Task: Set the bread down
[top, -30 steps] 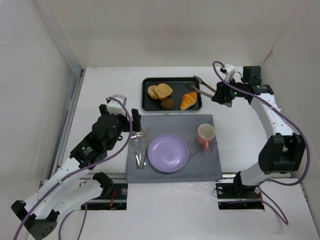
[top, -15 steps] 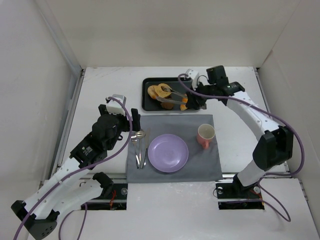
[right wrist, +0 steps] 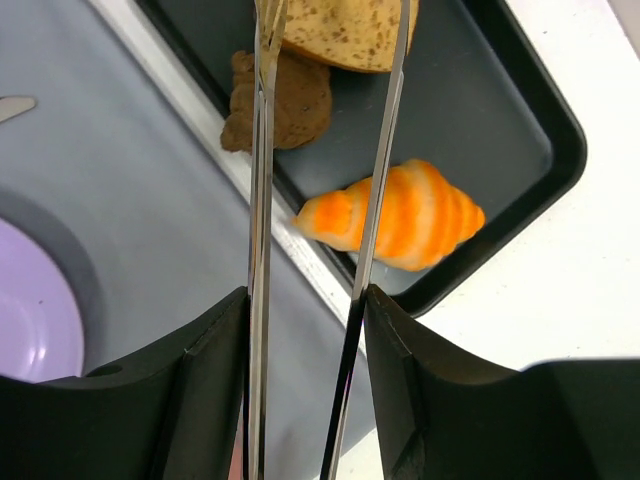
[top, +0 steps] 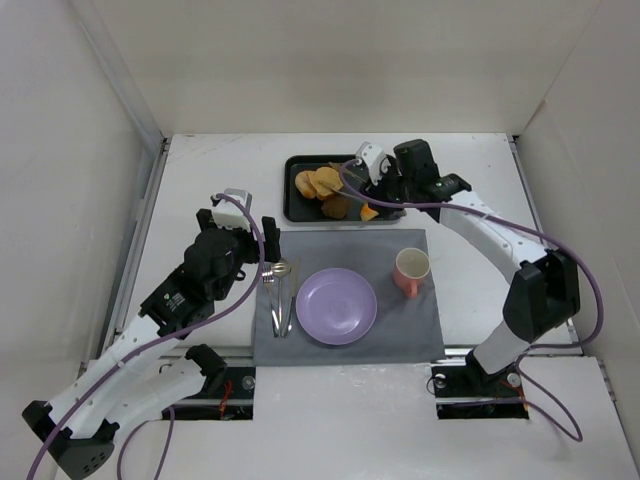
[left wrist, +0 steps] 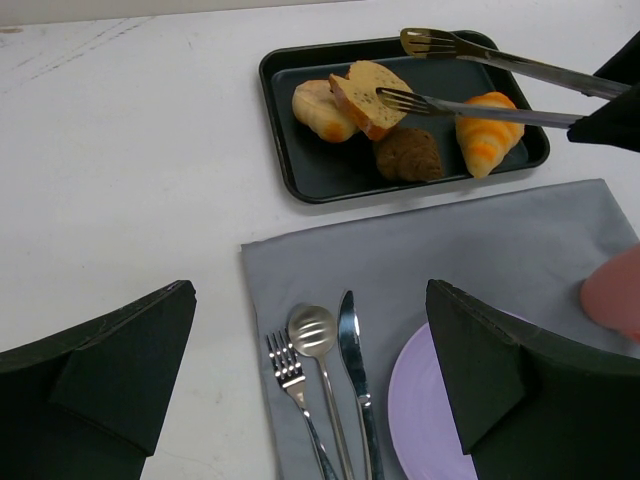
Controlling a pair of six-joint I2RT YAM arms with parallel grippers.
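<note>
The bread (top: pixel 326 181) is a golden-brown slice leaning on a pale bun (top: pixel 304 182) in the black tray (top: pixel 293 208). My right gripper (top: pixel 386 190) is shut on metal tongs (top: pixel 347 186) that reach left over the tray. In the left wrist view the open tong tips (left wrist: pixel 402 100) flank the bread (left wrist: pixel 362 88), the lower tip touching it. In the right wrist view (right wrist: pixel 305 300) the bread (right wrist: pixel 345 35) lies between the two tong arms (right wrist: pixel 260 150). My left gripper (top: pixel 270 243) is open and empty above the cutlery. The purple plate (top: pixel 337 306) sits on the grey mat.
The tray also holds an orange croissant (top: pixel 369 211) and a dark brown pastry (top: pixel 336 206). A fork, spoon and knife (left wrist: pixel 320 370) lie left of the plate on the grey mat (top: pixel 420 335). A pink mug (top: pixel 411 270) stands right of the plate.
My right arm has swung left from the tray's right edge, carrying the tongs across the tray to the bread. The left arm has not moved.
</note>
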